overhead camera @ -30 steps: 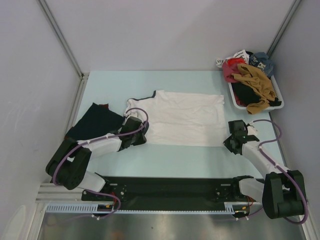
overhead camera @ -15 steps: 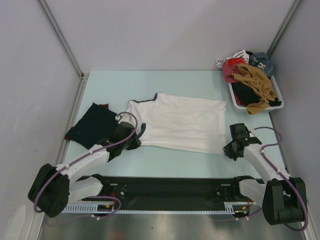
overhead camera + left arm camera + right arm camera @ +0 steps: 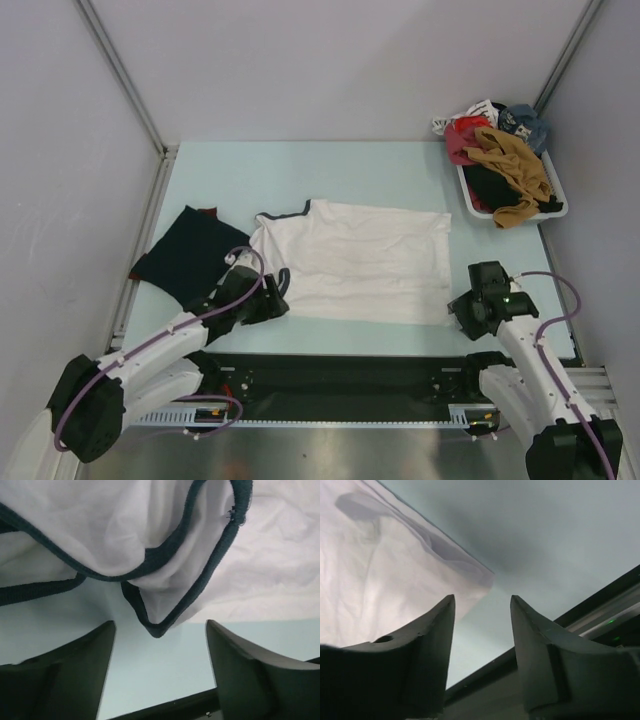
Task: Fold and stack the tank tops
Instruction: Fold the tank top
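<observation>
Gaping, empty | left claw (image 3: 160,626) just before white tank top (image 3: 350,262) strap | right claw (image 3: 482,602) just before its corner

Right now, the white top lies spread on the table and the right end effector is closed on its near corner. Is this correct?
Not quite. The white top lies spread on the table, but the right end effector is open. The right wrist view shows the near corner lying free ahead of its fingers.
</observation>
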Robot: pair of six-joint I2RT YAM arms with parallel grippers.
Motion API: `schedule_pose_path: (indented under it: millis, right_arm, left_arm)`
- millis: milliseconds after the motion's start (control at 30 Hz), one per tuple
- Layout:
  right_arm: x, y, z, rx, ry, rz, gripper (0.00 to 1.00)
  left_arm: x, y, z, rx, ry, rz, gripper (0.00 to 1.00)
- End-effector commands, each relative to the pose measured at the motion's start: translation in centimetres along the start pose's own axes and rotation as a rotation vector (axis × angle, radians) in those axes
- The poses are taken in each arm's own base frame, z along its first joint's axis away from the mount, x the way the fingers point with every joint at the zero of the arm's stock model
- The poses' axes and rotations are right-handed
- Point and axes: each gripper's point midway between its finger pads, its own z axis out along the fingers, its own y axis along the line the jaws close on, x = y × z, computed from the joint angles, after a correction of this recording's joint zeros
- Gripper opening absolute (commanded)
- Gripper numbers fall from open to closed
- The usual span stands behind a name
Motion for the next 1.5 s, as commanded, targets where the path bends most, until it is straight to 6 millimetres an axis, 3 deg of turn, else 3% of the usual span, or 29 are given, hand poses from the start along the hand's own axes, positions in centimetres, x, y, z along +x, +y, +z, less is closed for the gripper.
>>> schedule_pose_path:
  millis: [0,67,100,133,267,333,400,467,500,533,600,733,800,833,867,933,967,1033,1200,1467]
  right_arm:
    - [-1.1,0.1,-1.3,0.001,-0.045,-0.023,0.57]
    - [-3.0,1.2,-2.4,-0.007,-0.108,-0.083,0.57]
    - [-3.7,1.7,-2.8,-0.017,-0.130,-0.111,0.57]
    - [-4.5,2.5,-3.1,-0.032,-0.153,-0.152,0.55]
    - [-4.4,9.3,-3.7,-0.296,-0.122,-0.330,0.32]
    - [-4.8,10.9,-3.9,-0.333,-0.158,-0.391,0.33]
    - [-5.6,14.5,-4.6,-0.413,-0.213,-0.490,0.36]
    - [-6.2,17.3,-5.0,-0.458,-0.260,-0.580,0.39]
    - [-6.4,17.7,-3.4,-0.402,-0.245,-0.617,0.40]
    - [-7.9,19.8,-4.3,-0.411,-0.302,-0.664,0.40]
    - [-9.2,21.2,-3.4,-0.348,-0.328,-0.696,0.39]
    - [-12.2,25.2,-0.5,-0.244,-0.367,-0.790,0.38]
    - [-13.8,25.8,0.3,-0.196,-0.382,-0.786,0.39]
    - [-13.9,26.0,1.8,-0.165,-0.368,-0.808,0.43]
    - [-15.1,27.1,1.3,-0.162,-0.396,-0.811,0.45]
    - [-16.2,27.3,2.0,-0.103,-0.410,-0.824,0.48]
    - [-16.8,28.2,2.8,-0.082,-0.415,-0.838,0.51]
    - [-17.5,28.0,3.9,-0.032,-0.402,-0.845,0.51]
    - [-18.3,28.6,8.1,0.020,-0.345,-0.847,0.48]
    - [-17.1,24.9,13.0,0.098,-0.231,-0.826,0.49]
  left_arm:
    - [-0.3,0.0,-1.0,-0.013,-0.013,0.015,0.81]
    - [-2.0,-0.5,-2.3,-0.013,-0.071,0.032,0.92]
    - [-2.0,-0.2,-2.9,-0.034,-0.061,0.047,0.92]
    - [-3.2,-1.6,-3.9,0.005,-0.090,0.047,0.92]
    - [-5.9,-4.0,-5.6,0.046,-0.140,0.066,0.90]
    - [-8.2,-5.8,-6.0,0.059,-0.173,0.110,0.91]
    - [-11.1,-8.4,-7.0,0.114,-0.215,0.158,0.92]
    - [-12.6,-10.7,-6.1,0.194,-0.192,0.179,0.93]
    - [-13.8,-11.9,-5.6,0.217,-0.192,0.201,0.93]
    - [-14.8,-12.6,-5.2,0.226,-0.205,0.212,0.93]
    - [-17.6,-14.0,-3.6,0.210,-0.242,0.273,0.86]
    - [-22.1,-14.2,1.0,0.108,-0.231,0.323,0.79]
    - [-24.5,-13.7,3.6,0.065,-0.213,0.328,0.76]
    - [-25.3,-13.5,4.3,0.052,-0.209,0.327,0.75]
    - [-25.9,-12.8,5.1,0.026,-0.191,0.340,0.74]
    - [-28.4,-12.3,6.7,-0.041,-0.215,0.350,0.75]
    - [-28.6,-11.6,7.3,-0.074,-0.189,0.368,0.76]
    - [-30.0,-11.1,9.3,-0.124,-0.172,0.371,0.77]
    - [-30.4,-10.4,12.4,-0.127,-0.100,0.376,0.77]
    - [-28.5,-11.2,15.2,-0.038,-0.019,0.360,0.78]
